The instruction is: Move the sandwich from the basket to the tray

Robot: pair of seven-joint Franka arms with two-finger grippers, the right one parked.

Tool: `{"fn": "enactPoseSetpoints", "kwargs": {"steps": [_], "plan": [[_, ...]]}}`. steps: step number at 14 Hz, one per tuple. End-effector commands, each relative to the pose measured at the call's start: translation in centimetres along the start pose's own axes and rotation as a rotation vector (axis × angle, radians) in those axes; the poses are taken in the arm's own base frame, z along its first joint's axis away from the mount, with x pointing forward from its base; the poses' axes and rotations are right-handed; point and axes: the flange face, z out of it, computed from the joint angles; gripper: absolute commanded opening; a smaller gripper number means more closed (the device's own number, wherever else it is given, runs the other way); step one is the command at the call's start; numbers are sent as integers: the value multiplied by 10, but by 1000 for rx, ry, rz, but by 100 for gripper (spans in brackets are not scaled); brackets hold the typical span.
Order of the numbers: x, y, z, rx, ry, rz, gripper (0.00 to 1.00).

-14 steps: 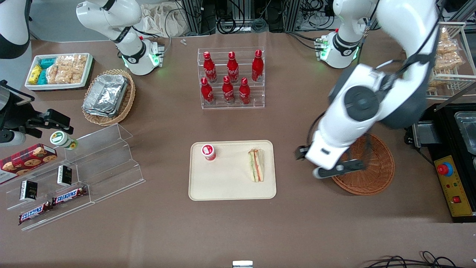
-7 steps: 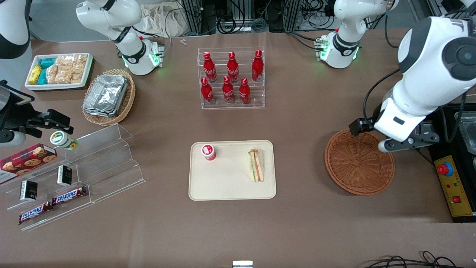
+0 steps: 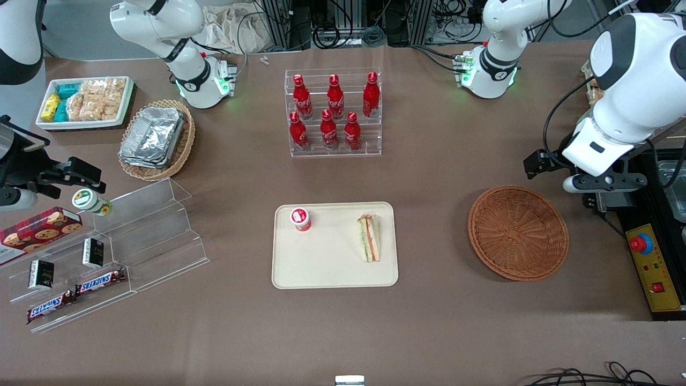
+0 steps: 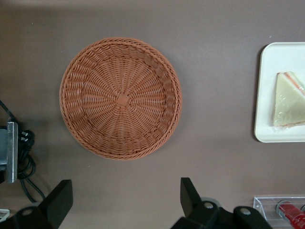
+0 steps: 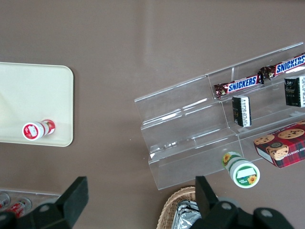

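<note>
The triangular wedge of white bread with green and orange-red filling, the sandwich (image 3: 368,238), lies flat on the cream-beige rectangular plastic tray (image 3: 327,271), near the tray edge that faces the working arm. Its long axis runs toward and away from the front camera, with the point of the wedge on the nearer end. The round reddish-brown woven wicker basket (image 3: 517,232) holds nothing, so the transfer looks finished.

The tool (image 4: 125,198) hangs above the brown tabletop (image 3: 429,171), just past the basket's rim, a little farther from the front camera than the basket and toward the working arm's end. Its two dark fingers (image 4: 189,193) stand spread with nothing between them. From the tool, the basket comes first and the sandwich lies well past it, toward the parked arm's end; I judge no further reach is called for.

A small red-and-white capped bottle (image 3: 300,219) lies on the same tray, well apart from the sandwich. In the wrist view the tray and sandwich are cut off at the frame's edge, and the clear wrap is hard to make out.
</note>
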Motion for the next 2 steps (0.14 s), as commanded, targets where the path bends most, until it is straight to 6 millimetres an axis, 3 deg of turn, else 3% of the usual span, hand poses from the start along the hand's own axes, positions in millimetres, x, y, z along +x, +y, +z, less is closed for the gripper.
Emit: {"fn": "enactPoseSetpoints", "kwargs": {"steps": [1,2], "plan": [[-6,-20,-10,-8,17,20,100],[-5,-20,-8,-9,14,26,100]]}}
